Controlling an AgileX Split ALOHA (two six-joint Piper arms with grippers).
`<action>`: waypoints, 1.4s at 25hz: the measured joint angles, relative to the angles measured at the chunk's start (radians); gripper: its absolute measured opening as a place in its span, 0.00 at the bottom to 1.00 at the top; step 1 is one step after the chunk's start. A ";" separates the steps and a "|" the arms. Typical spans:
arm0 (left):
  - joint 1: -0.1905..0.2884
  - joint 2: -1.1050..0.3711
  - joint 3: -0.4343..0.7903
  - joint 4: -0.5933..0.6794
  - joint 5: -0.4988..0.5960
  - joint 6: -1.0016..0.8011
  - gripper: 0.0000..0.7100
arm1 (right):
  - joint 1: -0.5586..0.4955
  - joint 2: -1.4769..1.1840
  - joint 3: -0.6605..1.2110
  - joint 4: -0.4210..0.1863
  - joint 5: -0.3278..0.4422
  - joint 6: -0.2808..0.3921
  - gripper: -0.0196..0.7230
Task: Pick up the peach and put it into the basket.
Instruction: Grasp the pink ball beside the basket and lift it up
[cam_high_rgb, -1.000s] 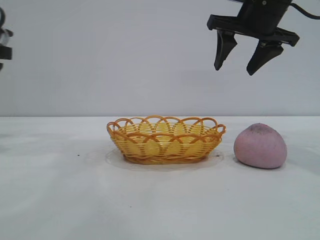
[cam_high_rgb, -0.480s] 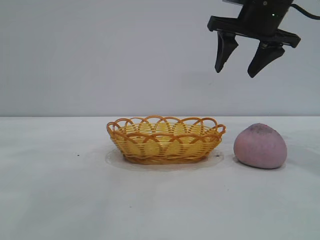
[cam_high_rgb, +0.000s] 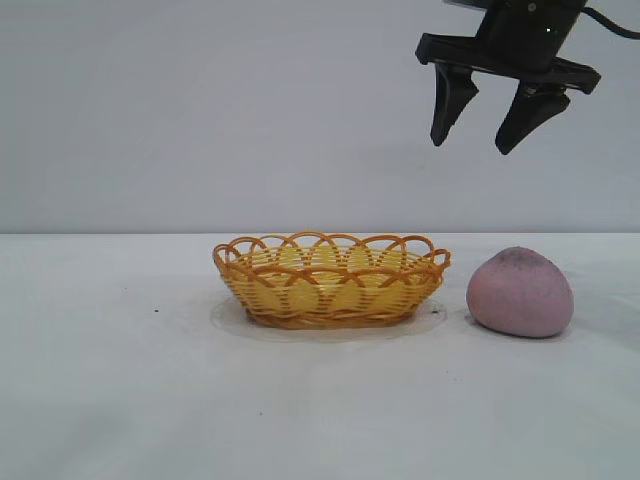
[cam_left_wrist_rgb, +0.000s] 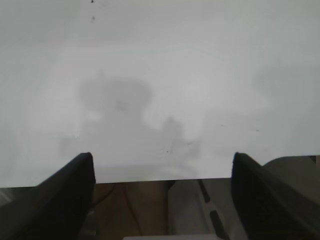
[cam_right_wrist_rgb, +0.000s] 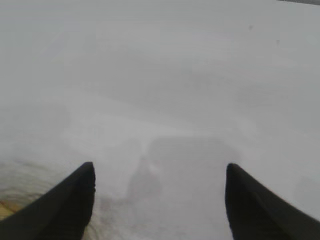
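The pinkish-purple peach (cam_high_rgb: 520, 292) with a dark speckled top lies on the white table, to the right of the basket (cam_high_rgb: 332, 280). The basket is yellow woven with an orange looped rim and holds nothing I can see. My right gripper (cam_high_rgb: 472, 146) is open and empty, high above the gap between basket and peach. In the right wrist view its open gripper (cam_right_wrist_rgb: 157, 172) hangs over bare table, with a bit of basket rim (cam_right_wrist_rgb: 4, 209) at the edge. My left gripper (cam_left_wrist_rgb: 162, 162) is open and empty over the table's edge, out of the exterior view.
The white table (cam_high_rgb: 120, 400) runs wide to the left and front of the basket. In the left wrist view the table edge (cam_left_wrist_rgb: 150, 179) shows, with floor beyond it.
My right gripper has shifted very slightly. The left arm's bit at the left edge of the exterior view has gone out of frame. Peach and basket have not moved.
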 joint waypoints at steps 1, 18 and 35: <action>0.000 -0.062 0.010 0.000 0.005 0.005 0.75 | 0.000 0.000 0.000 0.000 0.000 0.000 0.66; 0.000 -0.372 0.133 -0.002 -0.060 0.029 0.75 | 0.000 -0.064 0.000 -0.071 0.112 -0.002 0.66; 0.000 -0.372 0.144 -0.006 -0.091 0.031 0.75 | 0.000 -0.110 0.000 -0.133 0.505 0.004 0.54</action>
